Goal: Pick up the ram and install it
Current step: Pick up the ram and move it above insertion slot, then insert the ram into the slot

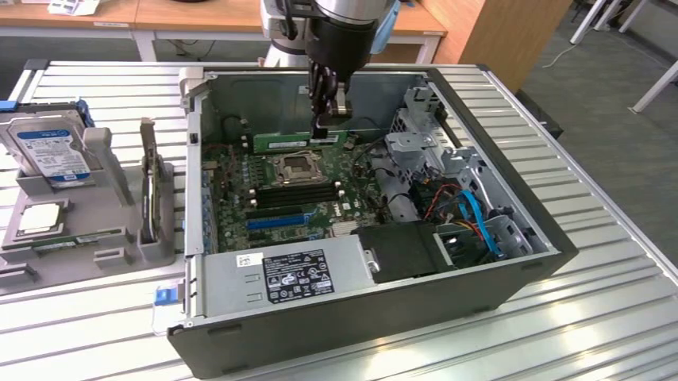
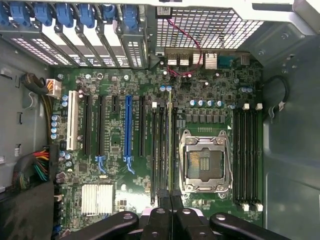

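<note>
One slatted metal table (image 1: 593,317) carries the lot, and one open computer case (image 1: 350,333) lies on it with the pincer (image 1: 321,133) reaching down inside. The arm above the pincer is cut off at the frame edge.

One motherboard (image 2: 145,192) fills the case floor straight below the pincer. A black shroud (image 1: 402,250), nearer the camera than the pincer, hides part of it. One grey power supply (image 1: 286,274) with a printed label sits next to that shroud, well clear of the pincer.

Off to the exterior view's left of the pincer, outside the case, one grey holder (image 1: 106,254) keeps one hard drive (image 1: 48,147) and one square silver chip (image 1: 43,218).

Under the pincer again: one processor socket (image 2: 205,160) just beside the fingertips, and four black memory slots (image 2: 247,155) on the socket's far side from them. There is also one blue expansion slot (image 2: 127,130) and one white slot (image 2: 75,120), both further off.

And the ram (image 1: 300,141): the pincer is drawn in narrow and clamped on it, a green stick held level on its long edge, near the case's far wall. From the wrist camera the ram is edge-on, a thin line running out from between the fingertips over the black slots next to the socket. Its chips and label can't be made out there. Whether its lower edge touches a slot, I can't tell.
</note>
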`<state>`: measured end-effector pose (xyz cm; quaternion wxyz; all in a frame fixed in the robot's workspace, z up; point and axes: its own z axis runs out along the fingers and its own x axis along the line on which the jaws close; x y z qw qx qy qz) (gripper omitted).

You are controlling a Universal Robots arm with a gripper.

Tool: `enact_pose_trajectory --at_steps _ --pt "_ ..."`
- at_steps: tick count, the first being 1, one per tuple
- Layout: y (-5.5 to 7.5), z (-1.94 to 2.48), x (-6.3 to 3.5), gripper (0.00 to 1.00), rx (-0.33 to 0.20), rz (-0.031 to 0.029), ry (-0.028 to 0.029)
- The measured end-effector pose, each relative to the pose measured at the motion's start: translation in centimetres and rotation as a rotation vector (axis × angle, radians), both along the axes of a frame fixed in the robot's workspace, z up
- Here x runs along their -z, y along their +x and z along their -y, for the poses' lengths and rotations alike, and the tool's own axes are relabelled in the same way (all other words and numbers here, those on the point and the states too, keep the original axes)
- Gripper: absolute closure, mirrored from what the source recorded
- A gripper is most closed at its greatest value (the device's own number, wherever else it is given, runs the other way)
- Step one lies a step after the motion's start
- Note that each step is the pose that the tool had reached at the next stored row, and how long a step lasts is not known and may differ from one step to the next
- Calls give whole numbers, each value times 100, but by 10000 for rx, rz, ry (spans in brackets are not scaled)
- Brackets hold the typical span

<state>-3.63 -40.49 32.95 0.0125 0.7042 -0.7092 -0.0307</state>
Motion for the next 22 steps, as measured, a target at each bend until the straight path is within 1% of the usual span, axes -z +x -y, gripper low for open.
enact_pose_trajectory --at_steps 11,22 --pt "29 0 1 89 1 0 0" --pt "29 0 35 89 2 1 2"
